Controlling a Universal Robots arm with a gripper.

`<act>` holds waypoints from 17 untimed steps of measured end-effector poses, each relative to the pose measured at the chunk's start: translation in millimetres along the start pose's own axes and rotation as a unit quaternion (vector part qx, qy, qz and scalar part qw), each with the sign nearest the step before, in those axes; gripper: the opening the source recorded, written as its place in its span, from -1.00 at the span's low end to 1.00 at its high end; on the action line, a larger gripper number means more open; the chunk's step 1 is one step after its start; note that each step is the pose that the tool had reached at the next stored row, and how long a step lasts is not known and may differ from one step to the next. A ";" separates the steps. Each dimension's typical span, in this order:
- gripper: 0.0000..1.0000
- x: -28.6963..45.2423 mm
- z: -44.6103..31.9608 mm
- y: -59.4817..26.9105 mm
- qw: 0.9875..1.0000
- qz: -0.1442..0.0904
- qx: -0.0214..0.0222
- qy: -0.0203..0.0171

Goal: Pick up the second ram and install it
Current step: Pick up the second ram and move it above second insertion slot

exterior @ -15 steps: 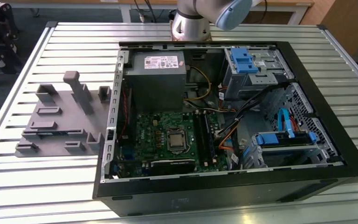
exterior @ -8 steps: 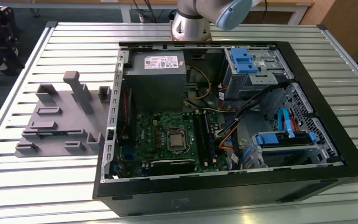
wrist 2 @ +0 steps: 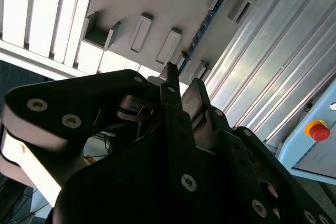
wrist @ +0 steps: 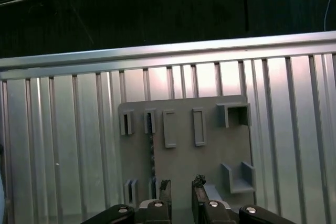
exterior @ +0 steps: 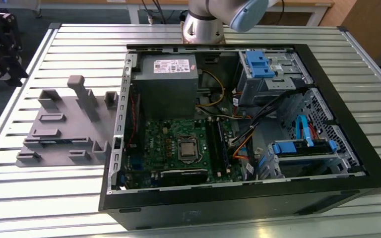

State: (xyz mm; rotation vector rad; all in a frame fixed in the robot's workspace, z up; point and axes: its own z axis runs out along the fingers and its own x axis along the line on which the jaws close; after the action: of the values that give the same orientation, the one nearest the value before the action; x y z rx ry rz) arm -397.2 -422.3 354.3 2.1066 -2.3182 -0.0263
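The second ram (wrist: 152, 153) stands on edge in a slot of the grey holder plate (wrist: 210, 156); in the first wrist view it is a thin dark strip. Its blue edge shows in the second wrist view (wrist 2: 207, 22) and on the plate in the exterior view (exterior: 53, 141). My gripper (wrist: 181, 184) hovers well above the plate, open, with a narrow empty gap between its fingertips (wrist: 165, 186). The ram runs just beside one fingertip, not between the two. The second wrist view has the gripper (wrist 2: 182, 85) with the plate beyond it.
The open computer case (exterior: 243, 198) lies at the exterior view's right of the holder plate (exterior: 65, 124), on a ribbed metal table (exterior: 45, 198). Inside are the green motherboard (exterior: 170, 144) with long black slots (exterior: 218, 144), a grey power-supply box (exterior: 167, 79) and blue drive brackets (exterior: 260, 64).
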 end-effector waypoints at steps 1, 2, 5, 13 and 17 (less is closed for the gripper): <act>-0.40 0.2 0.9 0.0 1.000 -0.001 0.000 0.000; -0.40 0.2 1.8 -0.1 1.000 -0.002 0.000 0.000; -0.40 0.3 3.4 -0.2 1.000 -0.003 0.000 0.000; -0.40 0.3 4.9 -0.2 1.000 -0.004 0.000 0.000; -0.40 0.7 6.4 -0.2 1.000 -0.004 0.000 0.000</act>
State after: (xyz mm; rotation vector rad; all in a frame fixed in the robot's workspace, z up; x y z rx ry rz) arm -397.2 -423.0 347.9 2.1163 -2.3093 -0.0263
